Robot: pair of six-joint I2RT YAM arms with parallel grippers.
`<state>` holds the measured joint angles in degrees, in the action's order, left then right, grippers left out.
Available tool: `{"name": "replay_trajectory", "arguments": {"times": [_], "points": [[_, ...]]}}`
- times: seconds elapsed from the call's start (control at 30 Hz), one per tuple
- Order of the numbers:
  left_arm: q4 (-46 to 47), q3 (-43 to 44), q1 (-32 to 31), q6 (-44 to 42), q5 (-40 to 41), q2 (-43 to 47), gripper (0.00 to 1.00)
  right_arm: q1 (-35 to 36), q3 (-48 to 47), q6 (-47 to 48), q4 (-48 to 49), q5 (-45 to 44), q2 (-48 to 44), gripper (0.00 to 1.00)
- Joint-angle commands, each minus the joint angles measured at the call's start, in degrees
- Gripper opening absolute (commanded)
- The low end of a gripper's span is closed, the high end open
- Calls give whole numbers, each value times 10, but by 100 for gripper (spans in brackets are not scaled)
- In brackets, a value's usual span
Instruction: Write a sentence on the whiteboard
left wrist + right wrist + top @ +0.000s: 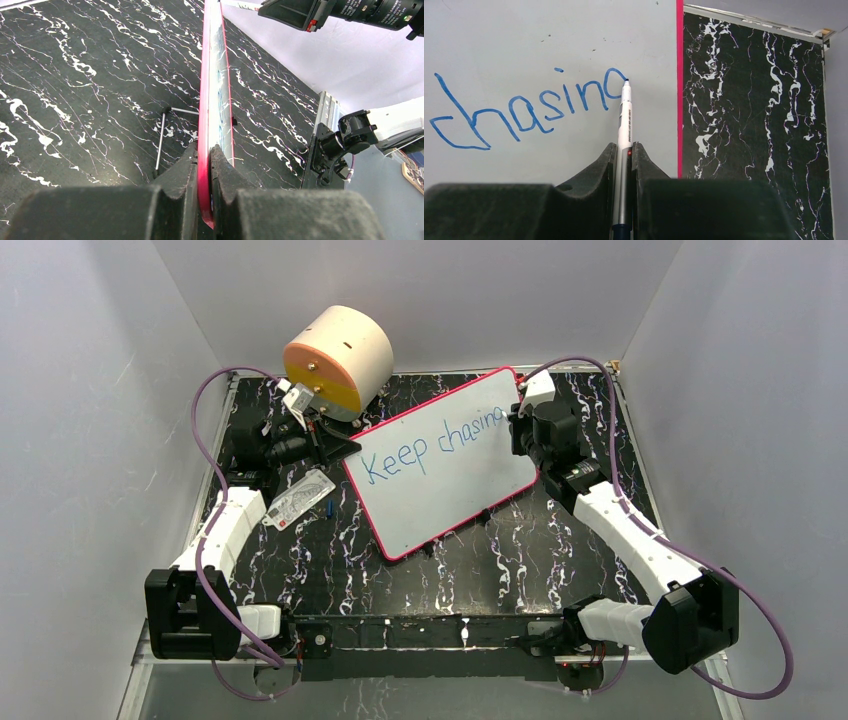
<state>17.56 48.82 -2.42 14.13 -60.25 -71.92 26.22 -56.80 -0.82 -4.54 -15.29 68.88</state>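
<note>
The whiteboard (450, 495), white with a pink-red border, is held tilted above the black marbled table. Blue handwriting (432, 446) on it reads "Keep chasing", the last letter unfinished. My left gripper (338, 448) is shut on the board's left edge; in the left wrist view the fingers (220, 165) clamp the red rim (204, 110) edge-on. My right gripper (520, 430) is shut on a white-and-silver marker (625, 130). The marker's blue tip touches the board (549, 40) at the top of the "g" in "chasing" (524, 107).
A cream and orange cylinder (338, 358) stands at the back left behind my left gripper. A small white printed card (298, 502) and a small blue cap (329, 507) lie left of the board. A thin metal rod (160, 140) is part of the stand under the board.
</note>
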Motion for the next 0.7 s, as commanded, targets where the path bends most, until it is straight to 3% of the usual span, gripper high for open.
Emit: {"name": "replay_trajectory", "arguments": {"times": [0.0, 0.67], "points": [[-39, -9, -18, -59, -15, -13, 0, -3, -27, 7, 28, 5, 3, 0], [-39, -8, -18, -57, -15, -9, 0, -2, -9, -7, -72, 14, -8, 0]]}}
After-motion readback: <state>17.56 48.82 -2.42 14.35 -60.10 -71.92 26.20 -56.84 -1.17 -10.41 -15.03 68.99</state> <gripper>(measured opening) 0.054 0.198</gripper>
